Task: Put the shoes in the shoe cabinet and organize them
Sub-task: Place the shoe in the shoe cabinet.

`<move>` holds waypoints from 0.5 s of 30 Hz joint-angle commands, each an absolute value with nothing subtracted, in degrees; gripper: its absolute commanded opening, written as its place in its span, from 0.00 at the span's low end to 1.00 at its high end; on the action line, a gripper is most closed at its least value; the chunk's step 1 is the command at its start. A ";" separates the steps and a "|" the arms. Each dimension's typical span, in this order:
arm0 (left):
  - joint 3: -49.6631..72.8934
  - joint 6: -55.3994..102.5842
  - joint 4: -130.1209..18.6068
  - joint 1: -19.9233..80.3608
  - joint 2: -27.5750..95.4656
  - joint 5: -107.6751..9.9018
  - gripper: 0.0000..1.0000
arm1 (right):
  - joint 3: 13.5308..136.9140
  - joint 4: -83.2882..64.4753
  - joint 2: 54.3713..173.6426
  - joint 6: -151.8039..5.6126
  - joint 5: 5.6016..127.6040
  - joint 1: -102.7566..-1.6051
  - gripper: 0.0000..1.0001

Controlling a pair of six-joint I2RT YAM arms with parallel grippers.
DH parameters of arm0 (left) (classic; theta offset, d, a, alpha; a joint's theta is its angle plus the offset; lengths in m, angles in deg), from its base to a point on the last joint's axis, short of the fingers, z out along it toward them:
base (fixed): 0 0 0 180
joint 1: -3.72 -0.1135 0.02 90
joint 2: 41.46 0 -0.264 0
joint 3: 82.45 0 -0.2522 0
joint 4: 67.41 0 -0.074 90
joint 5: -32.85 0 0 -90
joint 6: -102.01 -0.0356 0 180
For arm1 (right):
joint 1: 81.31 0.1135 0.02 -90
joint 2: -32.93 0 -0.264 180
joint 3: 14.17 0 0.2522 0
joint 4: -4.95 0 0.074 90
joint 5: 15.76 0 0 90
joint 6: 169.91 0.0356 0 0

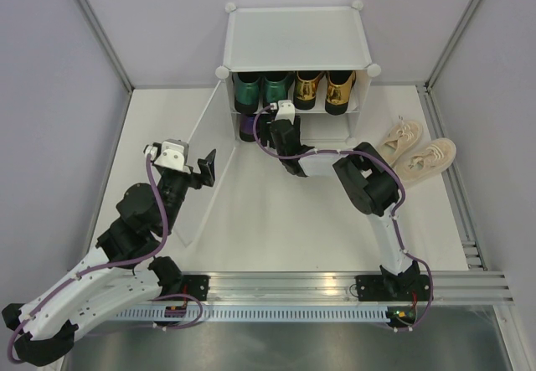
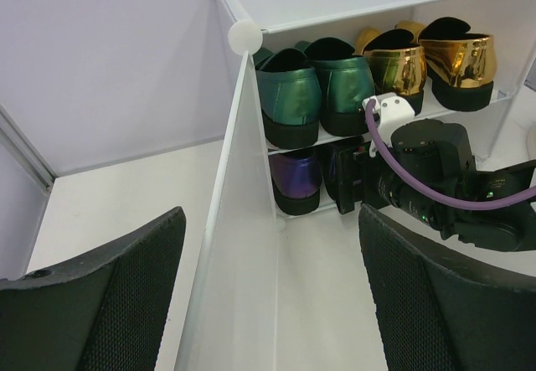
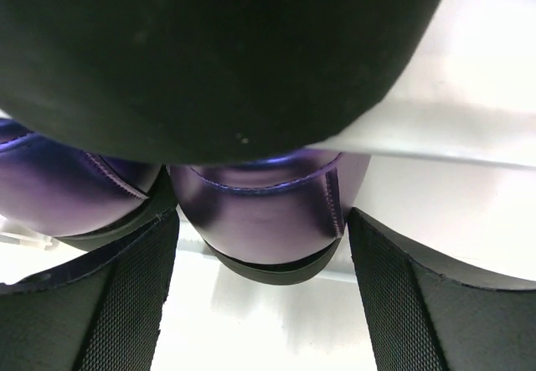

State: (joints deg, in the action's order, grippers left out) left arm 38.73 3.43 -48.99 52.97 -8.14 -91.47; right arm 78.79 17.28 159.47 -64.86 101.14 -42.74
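Right gripper (image 3: 261, 218): fingers spread, one on each side of the heel of a dark purple glossy shoe (image 3: 255, 191). Contact with the pads cannot be told. Its mate lies just left of the left finger. Both sit in the lower tier of the white translucent plastic cube cabinet (image 1: 293, 36).

Directly above this gripper are the glossy dark green loafers (image 1: 261, 90), on the upper tier. The shiny metallic gold loafers (image 1: 325, 90) are above and to its right.

The beige lace-up sneakers (image 1: 419, 153) lie on the white table (image 1: 251, 229), well right of the right gripper and outside the cabinet.

Left gripper (image 2: 272, 220): fingers wide apart. The flat frosted door panel (image 2: 243, 245) stands edge-on between them, swung open.
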 commanded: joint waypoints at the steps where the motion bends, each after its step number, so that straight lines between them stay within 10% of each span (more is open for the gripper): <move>1: 37.38 3.66 -49.26 53.11 -8.24 -90.90 0.87 | 80.89 20.11 158.43 -64.00 100.08 -42.20 0.85; 15: 37.38 3.75 -49.17 53.11 -8.06 -90.46 0.87 | 71.41 20.72 147.90 -66.02 102.10 -42.20 0.98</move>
